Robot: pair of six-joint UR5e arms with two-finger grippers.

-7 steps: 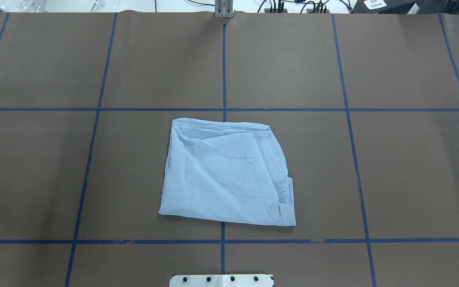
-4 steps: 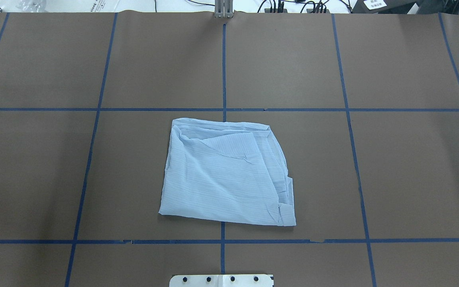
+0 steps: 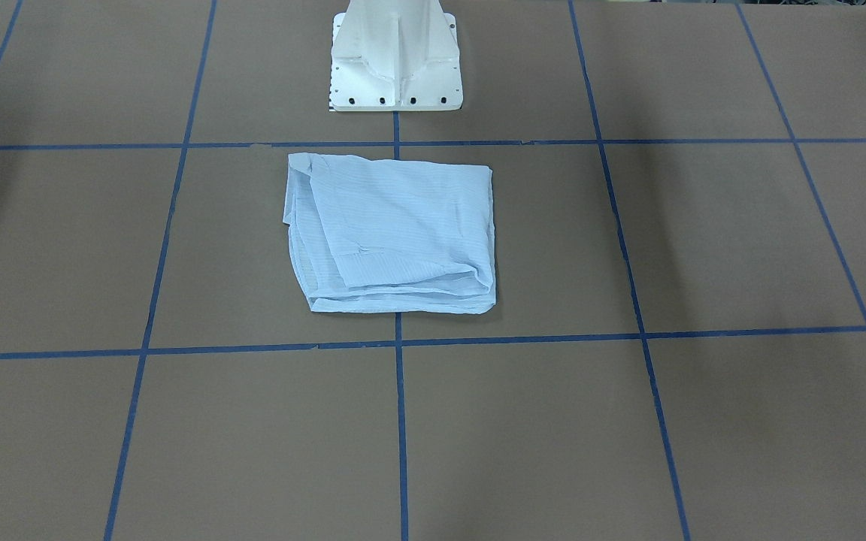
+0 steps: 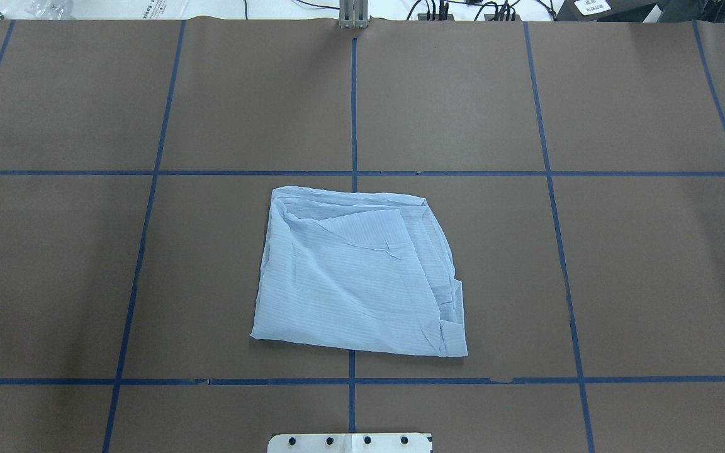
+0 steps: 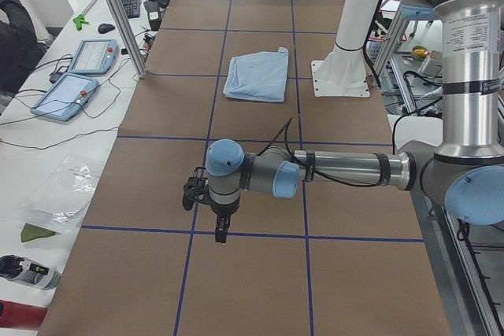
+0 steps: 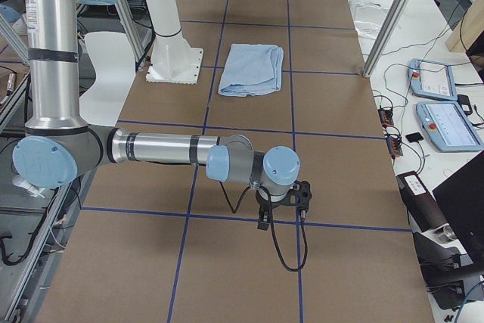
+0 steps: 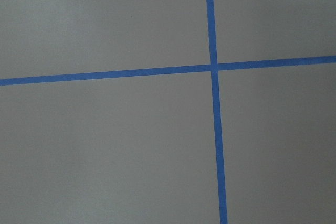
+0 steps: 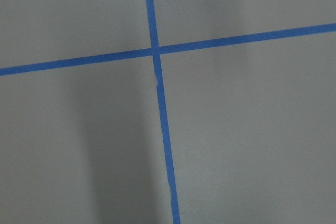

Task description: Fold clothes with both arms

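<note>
One shirt (image 4: 356, 277) (folded) lies well apart from left gripper (image 5: 220, 230) and right gripper (image 6: 264, 219).

1. The left arm (image 5: 346, 169) rises in an upright tube, bends at its blue-capped elbow and runs its forearm level toward 9 o'clock.
2. The left gripper (image 5: 221, 234) hangs from the wrist, pointing to 6 o'clock; jaw state unreadable.
3. The right arm (image 6: 159, 147) rises upright too, with its forearm level toward 3 o'clock.
4. The right gripper (image 6: 263, 221) points to 6 o'clock; jaw state unreadable.
</note>
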